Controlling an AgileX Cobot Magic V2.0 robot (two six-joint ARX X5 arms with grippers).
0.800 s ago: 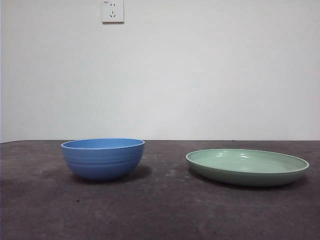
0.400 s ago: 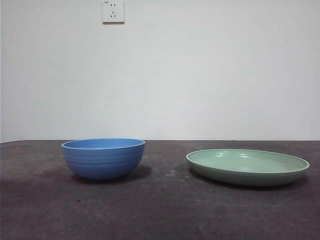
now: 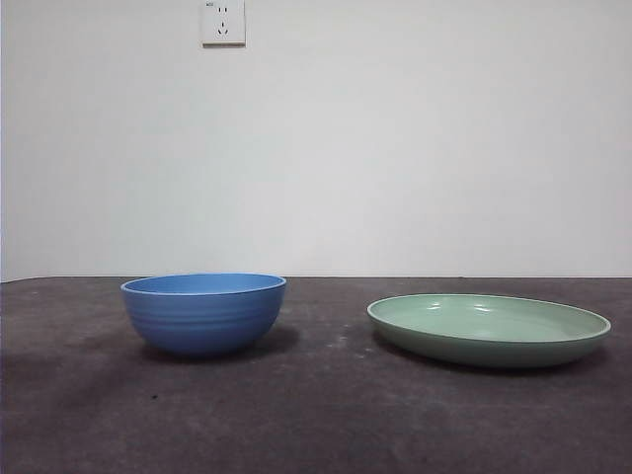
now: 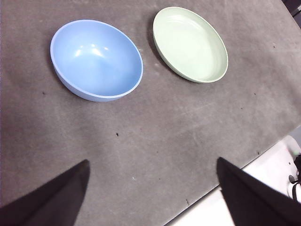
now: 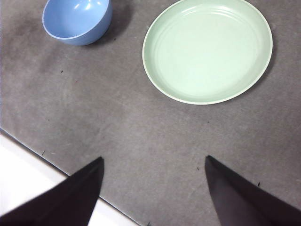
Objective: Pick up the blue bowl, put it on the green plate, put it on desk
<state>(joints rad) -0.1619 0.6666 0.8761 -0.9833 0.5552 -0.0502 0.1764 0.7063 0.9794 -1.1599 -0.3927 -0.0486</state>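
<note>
hovering above the desk, the left gripper has its jaws spread wide with nothing between them. the right gripper is likewise wide apart and empty over the desk's near edge. the blue bowl stands upright on the desk, apart from the green plate beside it. a wall socket sits on the white wall behind.

The right gripper hangs above the dark grey surface, its two black fingers spread wide with nothing between them. Past them the green plate lies flat and empty. The blue bowl stands upright beside it, apart from the plate, also empty.
</note>
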